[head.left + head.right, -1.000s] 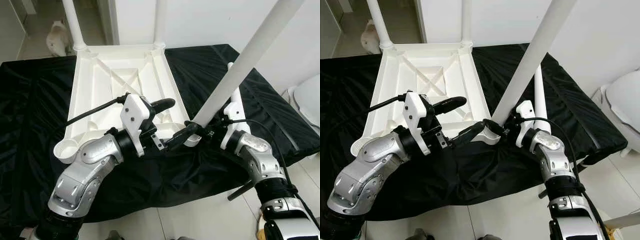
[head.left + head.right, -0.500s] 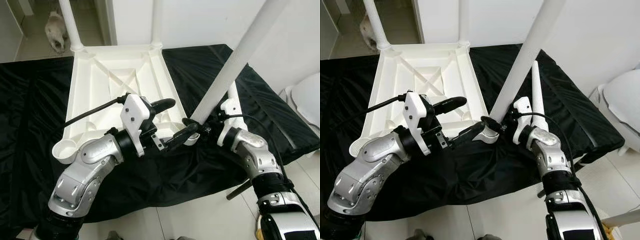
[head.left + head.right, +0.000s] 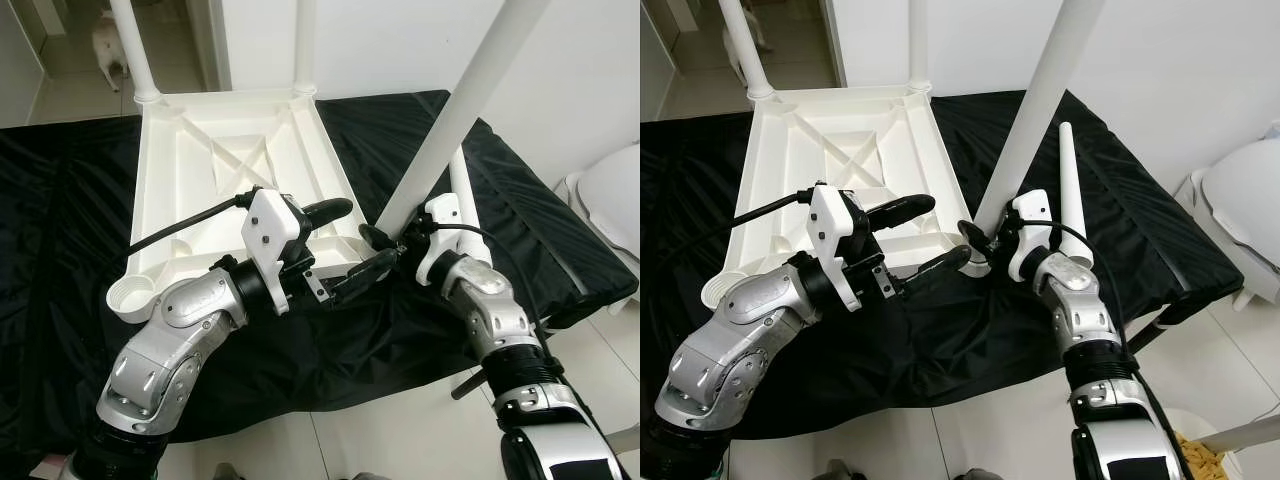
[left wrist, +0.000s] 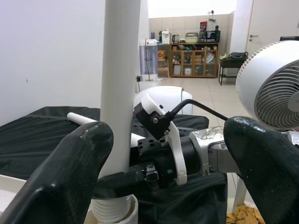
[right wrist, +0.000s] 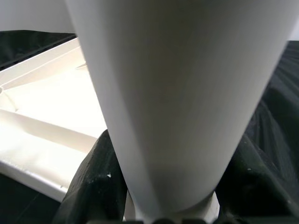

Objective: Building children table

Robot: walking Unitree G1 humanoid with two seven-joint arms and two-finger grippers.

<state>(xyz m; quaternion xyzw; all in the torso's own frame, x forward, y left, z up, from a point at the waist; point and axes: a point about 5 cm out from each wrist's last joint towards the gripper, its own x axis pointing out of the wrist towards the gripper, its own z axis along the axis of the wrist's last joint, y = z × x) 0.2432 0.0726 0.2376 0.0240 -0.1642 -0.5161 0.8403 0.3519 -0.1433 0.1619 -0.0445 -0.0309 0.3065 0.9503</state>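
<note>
The table leg [image 3: 455,115] runs off the top edge, its foot hidden by black fingers [image 5: 93,182].

Upturned table top [image 3: 215,175]: plain white plastic, ribbed underside. Fitted legs [image 3: 132,50]: white, unpatterned. Leg [image 3: 470,95] in the right pincer [image 3: 383,243]: white. Loose tapered leg [image 3: 1070,185]: white. Cloth [image 3: 60,230] over the worktop: glossy black, no pattern. Arms [image 3: 170,340]: silver metal with white housings and black cables. Left pincer [image 3: 345,245]: black fingers [image 4: 65,177]. Right pincer fingers [image 5: 93,182]: black, faintly speckled. Floor [image 3: 400,440]: pale tiles with thin grey joints. Wall [image 3: 590,70]: white. Fan [image 4: 271,88]: white grille. Animal [image 3: 105,45] in the doorway: cream-white
</note>
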